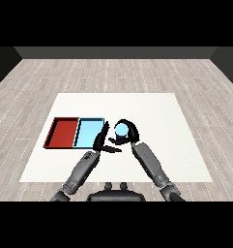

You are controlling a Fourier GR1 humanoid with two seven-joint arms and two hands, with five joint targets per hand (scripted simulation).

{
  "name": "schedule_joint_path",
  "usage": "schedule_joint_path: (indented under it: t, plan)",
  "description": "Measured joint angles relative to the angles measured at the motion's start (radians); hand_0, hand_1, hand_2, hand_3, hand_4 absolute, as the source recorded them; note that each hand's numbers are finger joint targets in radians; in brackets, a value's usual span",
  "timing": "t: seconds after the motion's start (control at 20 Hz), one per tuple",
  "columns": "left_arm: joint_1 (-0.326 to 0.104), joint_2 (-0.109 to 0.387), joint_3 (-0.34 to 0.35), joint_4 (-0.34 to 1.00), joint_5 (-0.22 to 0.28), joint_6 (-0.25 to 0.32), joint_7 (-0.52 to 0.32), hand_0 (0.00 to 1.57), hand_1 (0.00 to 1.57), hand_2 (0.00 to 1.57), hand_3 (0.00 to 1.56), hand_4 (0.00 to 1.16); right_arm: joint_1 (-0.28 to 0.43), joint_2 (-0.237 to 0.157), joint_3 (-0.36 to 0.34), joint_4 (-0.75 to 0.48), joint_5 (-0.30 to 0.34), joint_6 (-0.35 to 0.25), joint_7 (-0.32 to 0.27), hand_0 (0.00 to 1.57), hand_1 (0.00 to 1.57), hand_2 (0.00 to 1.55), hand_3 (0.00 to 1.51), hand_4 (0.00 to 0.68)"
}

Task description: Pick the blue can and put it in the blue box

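Blue can [121, 130] sits in the curled fingers of the right hand [129, 132], above the white table [156, 116] near its middle. Left hand [101, 141], fingers straight, lies beside the light blue tray [84, 137]; red tray [63, 131] adjoins toward the left edge.

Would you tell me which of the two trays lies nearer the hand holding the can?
The light blue tray: it lies right of the red tray, on the side nearer the right hand curled round the blue can.

Can [121, 129] right of two trays [77, 144]
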Motion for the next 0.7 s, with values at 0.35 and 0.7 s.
schedule_joint_path:
  t: [0.35, 0.7]
  plan:
    - [-0.042, 0.000, -0.041, 0.040, 0.052, 0.024, -0.009, 0.00, 0.00, 0.00, 0.00, 0.00, 0.014, 0.001, 0.037, -0.051, 0.010, -0.024, 0.025, 1.39, 1.39, 1.43, 1.39, 0.651]
    - [-0.083, 0.000, -0.056, 0.086, 0.079, 0.031, -0.025, 0.00, 0.00, 0.00, 0.00, 0.00, -0.022, 0.001, 0.052, -0.030, -0.008, -0.024, 0.031, 1.43, 1.43, 1.43, 1.39, 0.616]
